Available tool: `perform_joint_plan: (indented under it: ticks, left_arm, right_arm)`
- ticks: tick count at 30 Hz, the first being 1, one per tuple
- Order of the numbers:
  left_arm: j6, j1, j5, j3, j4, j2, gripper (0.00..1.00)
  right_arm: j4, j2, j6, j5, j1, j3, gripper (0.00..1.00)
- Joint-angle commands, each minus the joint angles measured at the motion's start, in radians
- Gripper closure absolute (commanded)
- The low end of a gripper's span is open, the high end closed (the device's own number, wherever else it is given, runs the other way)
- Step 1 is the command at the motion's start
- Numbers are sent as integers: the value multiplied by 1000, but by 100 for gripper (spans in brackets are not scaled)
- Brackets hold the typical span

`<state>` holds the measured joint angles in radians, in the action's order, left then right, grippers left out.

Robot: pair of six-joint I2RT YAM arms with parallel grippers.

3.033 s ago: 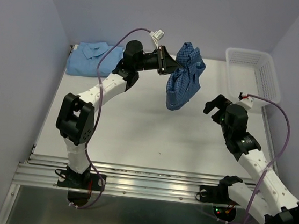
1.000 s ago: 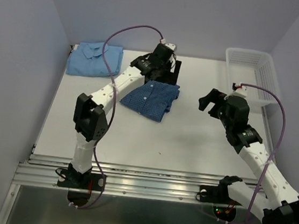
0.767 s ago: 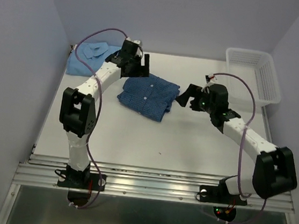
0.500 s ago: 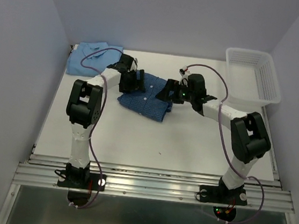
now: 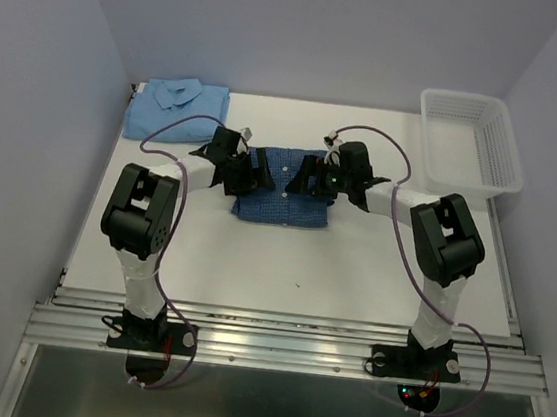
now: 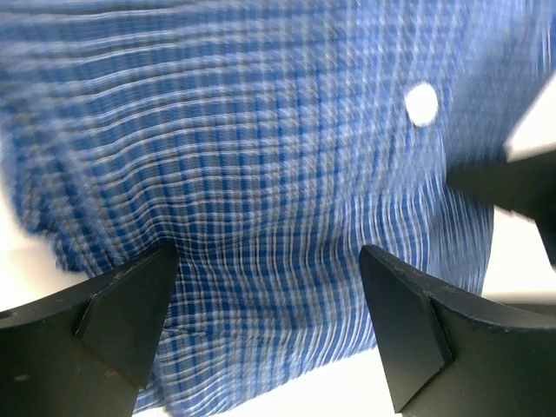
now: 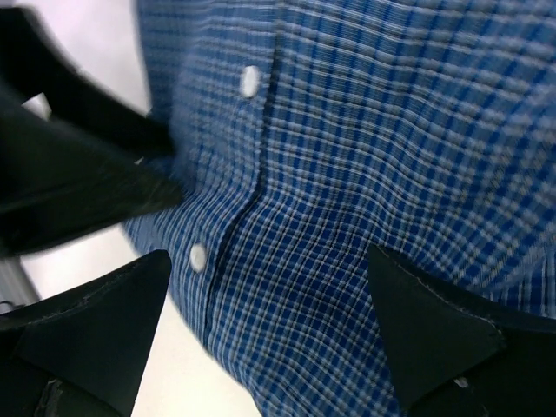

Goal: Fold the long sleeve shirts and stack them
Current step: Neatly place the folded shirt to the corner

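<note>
The left gripper (image 5: 250, 171) is standing with its jaws spread wide and nothing clamped between them. In the left wrist view its two black fingers (image 6: 122, 304) are framing the dark blue checked shirt (image 6: 261, 156), which is filling the gap between them. The right gripper (image 5: 308, 177) is likewise gaping fully, and its fingers (image 7: 434, 326) are straddling the same checked cloth (image 7: 365, 156). Whether any fingertip is pressing into the fabric cannot be told.

From above, the two grippers are facing each other across the upper part of the dark blue checked shirt (image 5: 285, 197), the left one at its left edge, the right one over its right half. The shirt is lying folded into a compact rectangle near the middle of the white table (image 5: 283, 259). White buttons (image 7: 250, 81) are showing along its placket, and one button (image 6: 421, 102) is appearing blurred in the left wrist view.

The light sky blue shirt (image 5: 176, 106) is lying folded at the table's far left corner, well apart from the checked one. A white mesh basket (image 5: 467, 140) is sitting at the far right corner.
</note>
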<state>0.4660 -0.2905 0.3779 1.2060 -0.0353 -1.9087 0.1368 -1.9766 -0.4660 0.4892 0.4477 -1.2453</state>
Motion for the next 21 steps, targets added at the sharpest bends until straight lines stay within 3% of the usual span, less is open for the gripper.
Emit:
perform_joint_plan:
  ticks: [1, 6, 9, 16, 21]
  left_arm:
    - [114, -97, 16, -111, 18, 104, 1]
    - [180, -104, -29, -169, 22, 229, 1]
    - [207, -93, -178, -180, -70, 354, 1]
    - [264, 79, -321, -275, -199, 493, 1]
    - [280, 241, -271, -397, -181, 586, 1]
  right_arm:
    - [-41, 102, 88, -109, -32, 72, 0]
    - [-100, 232, 163, -147, -61, 109, 0]
    - [-222, 297, 314, -200, -24, 64, 0]
    - [-353, 323, 522, -516, 287, -23, 0]
    - [-443, 146, 594, -719, 451, -178, 0]
